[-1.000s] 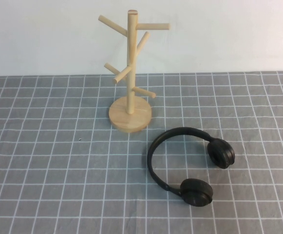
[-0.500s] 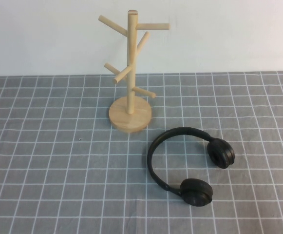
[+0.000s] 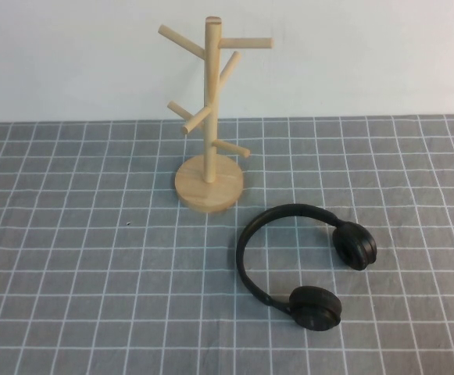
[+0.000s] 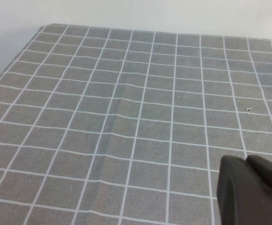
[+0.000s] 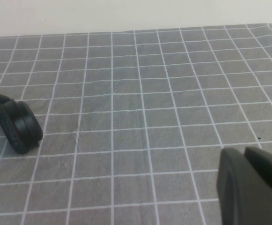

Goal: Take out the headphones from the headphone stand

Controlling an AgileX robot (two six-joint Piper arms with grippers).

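High view, headphones point(image 3: 305, 258) flat beside headphone stand point(image 3: 209, 117), left gripper point(image 4: 250, 190), right gripper point(image 5: 248, 183) parked

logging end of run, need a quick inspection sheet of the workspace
surface: grey checked cloth, a few creases
headphones: flat on the cloth, off and apart from the stand
stand: upright, pegs bare
clutter: nothing seen
left gripper: over bare cloth, out of the high view, holds nothing
right gripper: over bare cloth, clear of the headphones, holds nothing
cables: nothing seen
surroundings: plain white wall behind
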